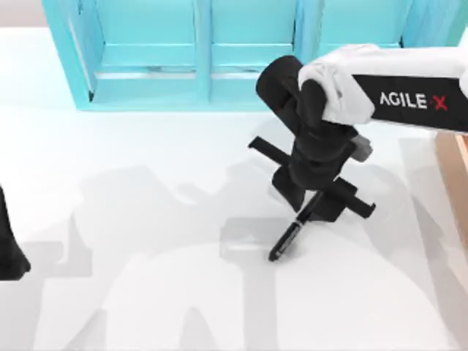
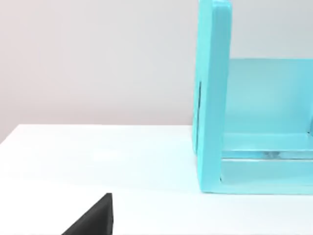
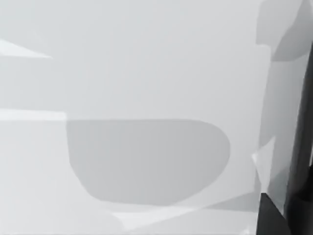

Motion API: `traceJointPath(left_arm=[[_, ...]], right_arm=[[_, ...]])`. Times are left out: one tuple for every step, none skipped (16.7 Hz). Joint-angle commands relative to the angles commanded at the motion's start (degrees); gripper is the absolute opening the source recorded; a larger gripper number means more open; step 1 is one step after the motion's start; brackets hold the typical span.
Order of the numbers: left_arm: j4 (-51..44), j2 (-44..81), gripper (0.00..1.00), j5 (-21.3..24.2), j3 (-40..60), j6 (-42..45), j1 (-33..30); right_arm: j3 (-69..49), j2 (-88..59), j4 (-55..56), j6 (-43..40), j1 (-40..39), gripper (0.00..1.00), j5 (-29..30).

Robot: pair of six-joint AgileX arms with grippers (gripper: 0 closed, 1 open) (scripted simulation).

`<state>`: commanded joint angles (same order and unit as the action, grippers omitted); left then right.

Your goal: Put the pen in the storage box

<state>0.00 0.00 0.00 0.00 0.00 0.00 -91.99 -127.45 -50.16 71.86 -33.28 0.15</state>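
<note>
The pen (image 1: 291, 235), slim and black with a silver band, is slanted near the table's middle, its upper half hidden under my right gripper (image 1: 314, 197). That gripper hangs from the white AgileX arm reaching in from the right, its cross bar set across the pen. The pen is held in my right gripper. A tan strip of the storage box (image 1: 451, 183) shows at the right edge, right of the gripper. A dark strip (image 3: 299, 147) runs along the right wrist view's edge over the pale table. My left gripper (image 1: 9, 252) is parked at the left edge.
A large turquoise shelf unit (image 1: 219, 58) with compartments stands along the back of the table, and its side wall (image 2: 212, 98) rises in the left wrist view. The white tabletop (image 1: 146, 219) spreads between the two arms.
</note>
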Motion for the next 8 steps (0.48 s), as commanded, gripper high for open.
traceJointPath(left_arm=[[0.0,0.0,1.0,0.0,0.0,0.0,0.0],[0.0,0.0,1.0,0.0,0.0,0.0,0.0],[0.0,0.0,1.0,0.0,0.0,0.0,0.0],[0.0,0.0,1.0,0.0,0.0,0.0,0.0],[0.0,0.0,1.0,0.0,0.0,0.0,0.0],[0.0,0.0,1.0,0.0,0.0,0.0,0.0],[0.0,0.0,1.0,0.0,0.0,0.0,0.0],[0.0,0.0,1.0,0.0,0.0,0.0,0.0]], right_arm=[[-0.7,0.1,-0.8,0.0,0.0,0.0,0.0],[-2.0,0.3,-2.2,0.1,0.0,0.0,0.0],[-3.6,0.7,-4.2,0.2,0.0,0.0,-0.1],[-5.5,1.2,-6.8,0.2,0.0,0.0,-0.2],[-7.4,1.8,-9.9,0.2,0.1,0.0,-0.2],[-9.4,2.4,-13.1,0.2,0.1,0.0,-0.2],[-11.4,3.1,-15.7,0.1,0.1,0.0,-0.2],[-13.1,3.7,-17.7,0.0,0.1,0.0,-0.1]])
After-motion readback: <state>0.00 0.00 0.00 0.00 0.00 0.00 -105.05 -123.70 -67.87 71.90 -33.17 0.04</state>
